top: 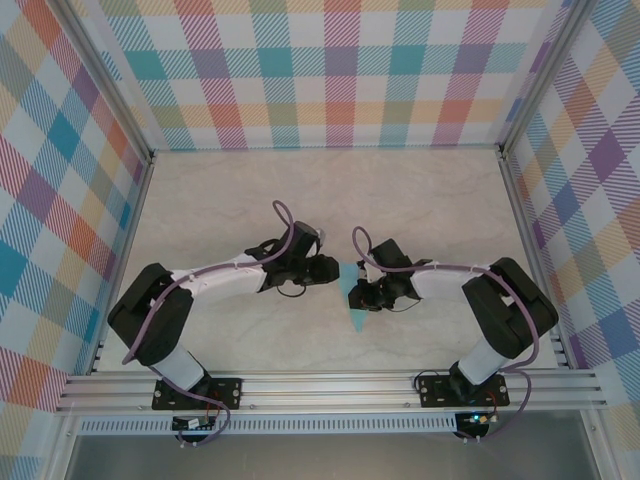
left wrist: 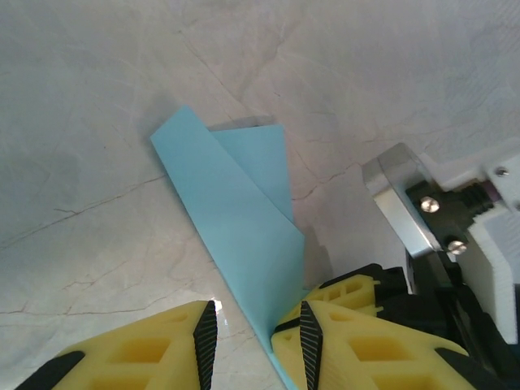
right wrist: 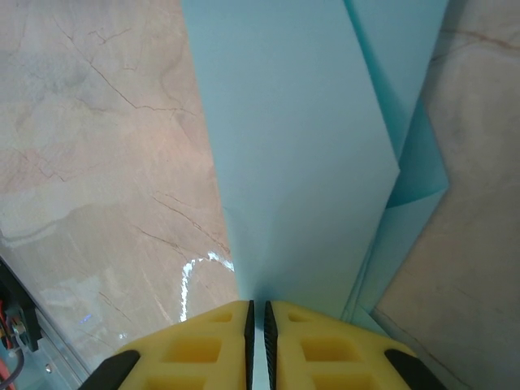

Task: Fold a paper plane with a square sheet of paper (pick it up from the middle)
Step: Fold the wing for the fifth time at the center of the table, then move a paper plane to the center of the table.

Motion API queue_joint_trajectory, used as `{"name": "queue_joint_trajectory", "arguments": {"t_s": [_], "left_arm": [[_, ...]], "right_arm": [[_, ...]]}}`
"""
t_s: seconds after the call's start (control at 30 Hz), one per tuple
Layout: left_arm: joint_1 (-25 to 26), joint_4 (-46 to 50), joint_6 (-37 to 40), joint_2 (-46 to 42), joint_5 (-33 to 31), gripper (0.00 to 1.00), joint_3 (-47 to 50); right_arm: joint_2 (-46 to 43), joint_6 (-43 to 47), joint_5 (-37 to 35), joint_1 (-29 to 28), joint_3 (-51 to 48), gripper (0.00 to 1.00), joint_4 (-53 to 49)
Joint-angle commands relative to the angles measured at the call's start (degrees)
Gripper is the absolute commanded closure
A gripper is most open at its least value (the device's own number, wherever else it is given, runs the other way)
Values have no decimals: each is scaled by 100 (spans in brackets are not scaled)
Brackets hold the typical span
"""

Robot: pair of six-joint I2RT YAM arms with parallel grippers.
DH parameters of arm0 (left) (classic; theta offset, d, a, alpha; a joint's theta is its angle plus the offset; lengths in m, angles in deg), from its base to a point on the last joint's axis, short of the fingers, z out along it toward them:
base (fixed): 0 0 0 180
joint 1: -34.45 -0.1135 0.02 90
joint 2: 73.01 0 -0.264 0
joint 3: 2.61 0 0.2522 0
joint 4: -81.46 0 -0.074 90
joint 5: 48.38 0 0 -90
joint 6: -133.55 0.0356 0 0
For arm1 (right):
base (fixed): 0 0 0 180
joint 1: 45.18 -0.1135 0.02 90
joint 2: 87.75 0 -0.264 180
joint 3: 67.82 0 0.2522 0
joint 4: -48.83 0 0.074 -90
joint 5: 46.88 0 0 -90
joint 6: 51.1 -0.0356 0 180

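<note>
The paper plane (top: pixel 357 312) is light-blue paper folded into a narrow pointed shape, held between the two arms at the table's middle with its tip toward the near edge. My right gripper (top: pixel 362 293) is shut on it; in the right wrist view the folded layers (right wrist: pixel 301 162) run straight out from between its jaws (right wrist: pixel 257 325). My left gripper (top: pixel 337 270) faces it from the left and stands open (left wrist: pixel 253 337). In the left wrist view the paper's long flap (left wrist: pixel 244 219) slants down toward that gap but lies well below the fingers, not pinched.
The pale marble-look table (top: pixel 220 200) spreads on all sides, ringed by checked walls (top: pixel 340 70). A metal rail (top: pixel 330 385) runs along the near edge. The right arm's wrist (left wrist: pixel 455 236) sits close beside my left fingers.
</note>
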Motion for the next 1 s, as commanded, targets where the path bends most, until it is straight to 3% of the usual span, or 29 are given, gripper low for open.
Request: {"name": "queue_joint_trajectory", "arguments": {"t_s": [0.0,0.2,0.33,0.47,0.63,0.73,0.97], "left_arm": [[47,-147,-286,187,-269,65,-137],[121,-55,-397,253,-395,65,-180],[223,118,-379,227,-551,65,-231],[324,397,-325,135,-780,63,-249],[665,822,-257,118,-1130,56,-419],[951,1406,-254,197,-1608,53,-630],[1360,1305,-453,492,-1482,37,-850]], "right_arm": [[-175,-83,-235,-20,-249,84,-197],[-610,-200,-279,-26,-334,77,-2],[-1138,-301,-803,-19,-322,71,-408],[-1946,-587,-1850,14,-369,65,-1186],[-2892,-923,-2372,221,-774,59,-1438],[-3332,-1041,-2281,405,-1006,57,-1520],[-3747,-942,-1966,446,-1190,48,-1526]]}}
